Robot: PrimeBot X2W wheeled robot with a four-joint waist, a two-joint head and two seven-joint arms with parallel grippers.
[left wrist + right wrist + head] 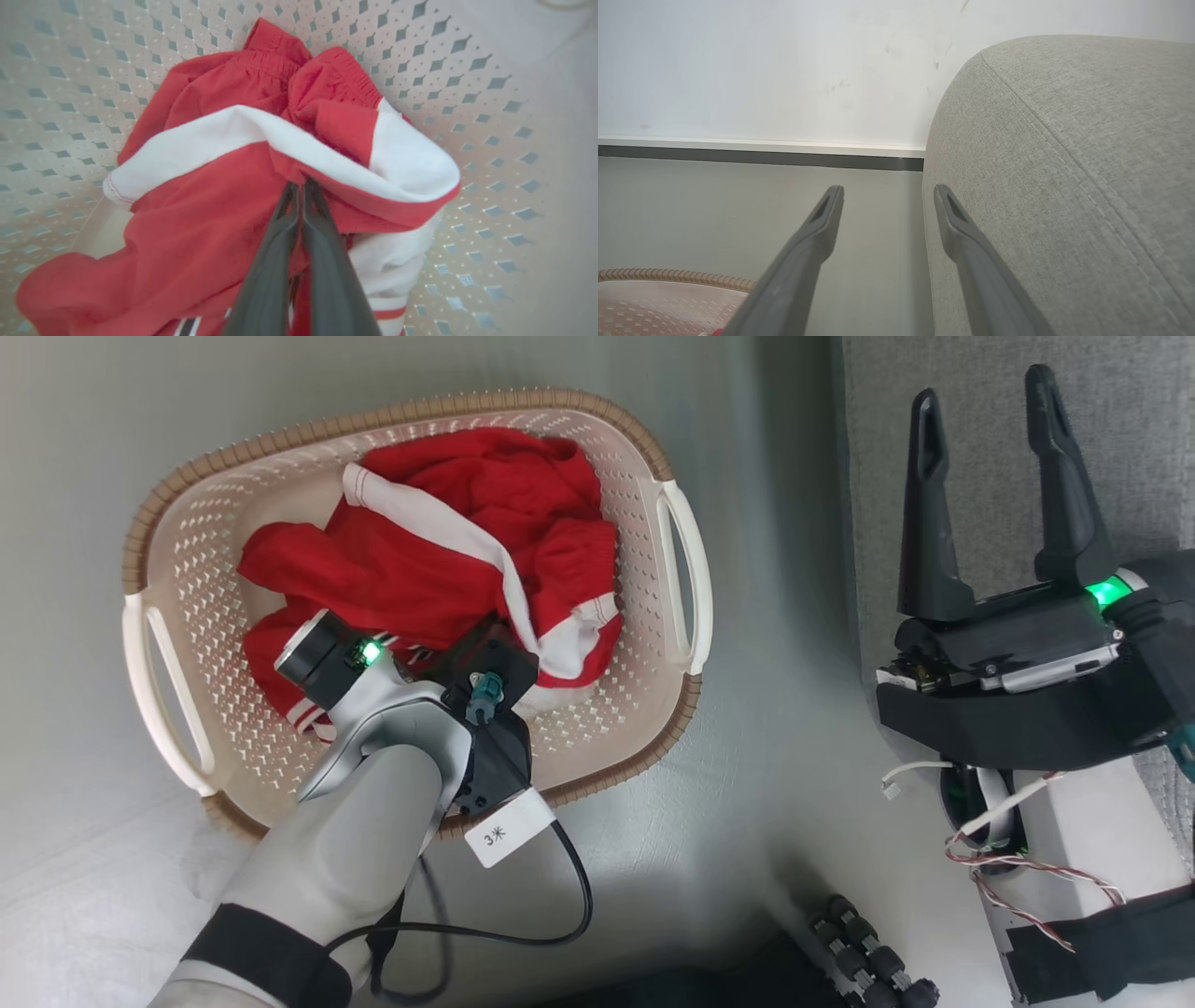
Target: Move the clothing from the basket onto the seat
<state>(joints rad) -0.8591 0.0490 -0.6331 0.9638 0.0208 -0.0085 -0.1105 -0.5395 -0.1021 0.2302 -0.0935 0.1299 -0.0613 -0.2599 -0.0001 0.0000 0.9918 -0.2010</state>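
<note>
Left gripper (301, 185) pinches a fold of the red clothing (196, 233) in the basket's (560, 401) middle. Right gripper (982, 387), spread wide, hangs at the grey seat's (1064, 186) edge

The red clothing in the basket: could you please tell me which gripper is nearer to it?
Left. The left gripper is shut on the clothing; the right gripper is open, apart, at the seat edge.

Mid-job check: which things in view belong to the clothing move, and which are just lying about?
Job: red clothing, cream basket holding it, grey seat, left gripper with jaws shut on the clothing.
Just about: black knobbly object on the floor, white cable tag, loose twisted wires near the open right gripper.
</note>
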